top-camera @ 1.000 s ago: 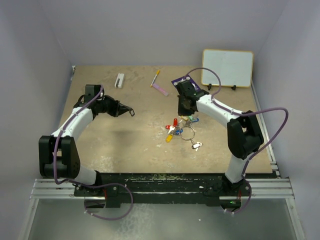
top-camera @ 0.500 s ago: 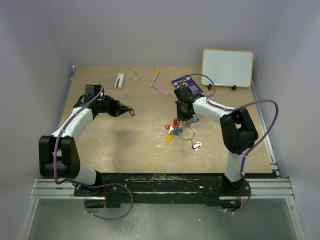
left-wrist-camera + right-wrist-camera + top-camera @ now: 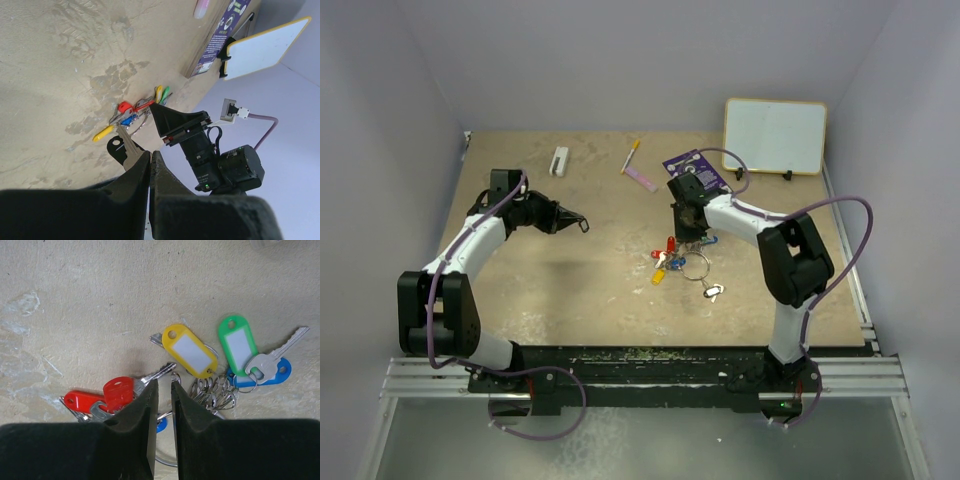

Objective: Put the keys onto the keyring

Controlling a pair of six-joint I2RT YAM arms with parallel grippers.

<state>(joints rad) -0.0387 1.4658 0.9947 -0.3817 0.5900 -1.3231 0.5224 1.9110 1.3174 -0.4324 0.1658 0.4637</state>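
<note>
Near the middle of the table (image 3: 570, 290), on your right arm's side, the keys (image 3: 667, 262) lay bunched, their coloured tags touching. The keyring (image 3: 696, 265) lay just beside them at 3 o'clock, and a white-tagged key (image 3: 713, 292) sat at 5 o'clock of the ring. Your right gripper (image 3: 690, 234) hung directly over the bunch. In its wrist view its fingers (image 3: 137, 430) stood a narrow slot apart beside the red tag (image 3: 119, 390), with the yellow tag (image 3: 190, 351) at 1 o'clock of the tips. You could not tell whether they pinched anything. Your left gripper (image 3: 578, 222), well apart at 9 o'clock of the bunch, was clamped on a black-headed key (image 3: 125, 147).
</note>
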